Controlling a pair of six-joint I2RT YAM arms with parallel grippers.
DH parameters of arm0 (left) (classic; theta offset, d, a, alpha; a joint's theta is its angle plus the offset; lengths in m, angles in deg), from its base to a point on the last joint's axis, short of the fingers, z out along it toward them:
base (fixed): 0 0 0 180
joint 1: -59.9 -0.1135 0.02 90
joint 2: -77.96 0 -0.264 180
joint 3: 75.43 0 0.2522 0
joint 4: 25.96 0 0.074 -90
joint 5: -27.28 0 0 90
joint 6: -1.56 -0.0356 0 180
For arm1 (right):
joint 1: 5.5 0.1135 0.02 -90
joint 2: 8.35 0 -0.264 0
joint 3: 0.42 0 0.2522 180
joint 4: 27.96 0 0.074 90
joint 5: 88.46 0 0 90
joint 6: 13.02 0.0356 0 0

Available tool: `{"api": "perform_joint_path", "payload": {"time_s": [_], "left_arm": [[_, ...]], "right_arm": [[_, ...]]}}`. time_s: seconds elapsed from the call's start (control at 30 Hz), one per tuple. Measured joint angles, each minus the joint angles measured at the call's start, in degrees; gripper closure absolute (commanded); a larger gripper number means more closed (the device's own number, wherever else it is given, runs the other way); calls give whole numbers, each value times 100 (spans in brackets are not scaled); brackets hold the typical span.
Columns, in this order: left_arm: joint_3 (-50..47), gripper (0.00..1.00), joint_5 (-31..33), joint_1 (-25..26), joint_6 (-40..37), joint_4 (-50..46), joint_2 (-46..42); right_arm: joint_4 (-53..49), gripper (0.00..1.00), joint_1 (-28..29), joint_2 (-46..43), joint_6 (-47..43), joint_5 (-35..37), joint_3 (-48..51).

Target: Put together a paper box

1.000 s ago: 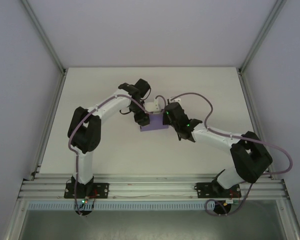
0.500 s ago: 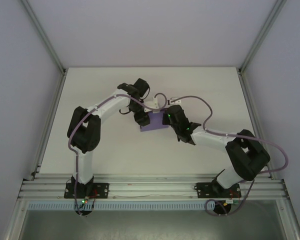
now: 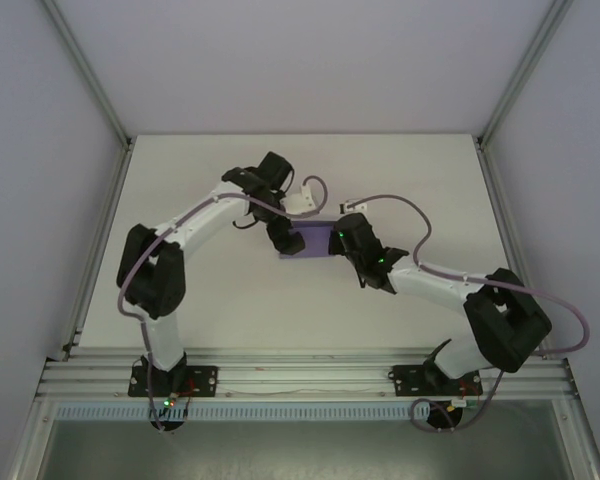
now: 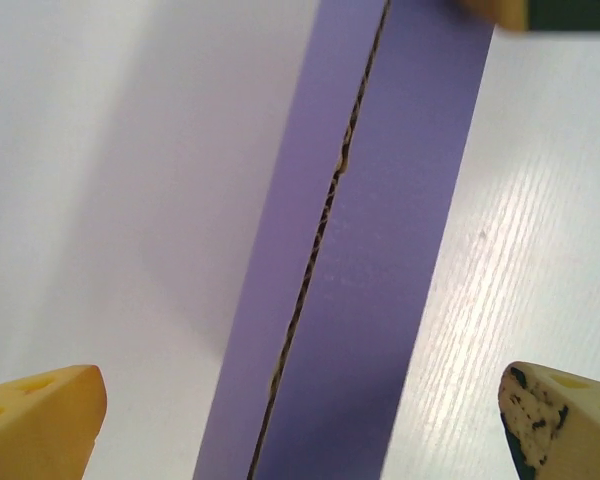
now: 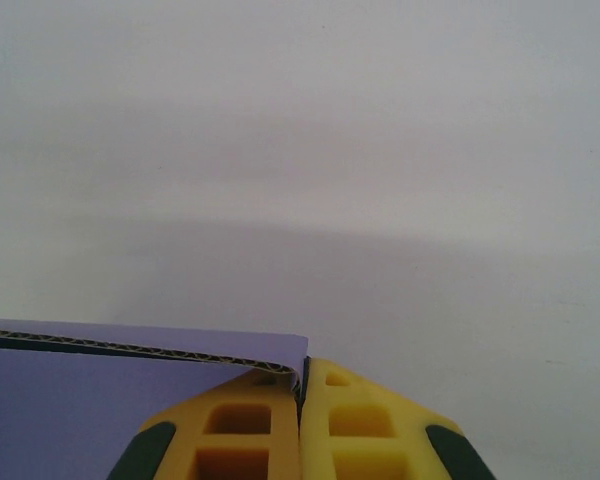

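Opened wide over the past second, the left gripper (image 3: 281, 233) has let go of the violet-purple paper box (image 3: 311, 241) of thin corrugated card, and the left arm's elbow has swung outward toward the table's left side. We see the box resting where it was, near the middle of the white tabletop (image 3: 210, 300), between the two grippers.

From the left wrist, we look down on the box (image 4: 380, 250) as a long purple strip. A raw corrugated edge runs along its length where two panels meet. The left gripper (image 4: 300, 420) stands spread, one yellow fingertip (image 4: 40, 415) at each lower corner, both off the card with the white tabletop (image 4: 130, 200) showing beneath.

At the box's right end, the right gripper (image 3: 338, 238) is well above table level. Its wrist view shows the right gripper (image 5: 300, 420) with both yellow fingers pressed together and a corner of the box (image 5: 80, 400) tucked into the seam between them, so it is clamped on the card's edge. The fluted top edge of that panel runs off to the left.
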Motion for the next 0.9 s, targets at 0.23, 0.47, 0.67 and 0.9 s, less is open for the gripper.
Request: {"api": "perform_joint_path", "payload": {"time_s": [0.23,0.47,0.67,0.9], "left_arm": [[-837,32,612,-63,828,535,-1058],[-933,61,852,-299,1259,575,-1023],[-920,73,822,-313,1375,590,-857],[-922,74,780,-313,1397,616,-859]], "right_arm": [[-256,100,55,195,2,116,-310],[-468,100,63,195,2,129,-415],[-688,100,74,221,0,129,-540],[-824,100,90,227,2,131,-612]]}}
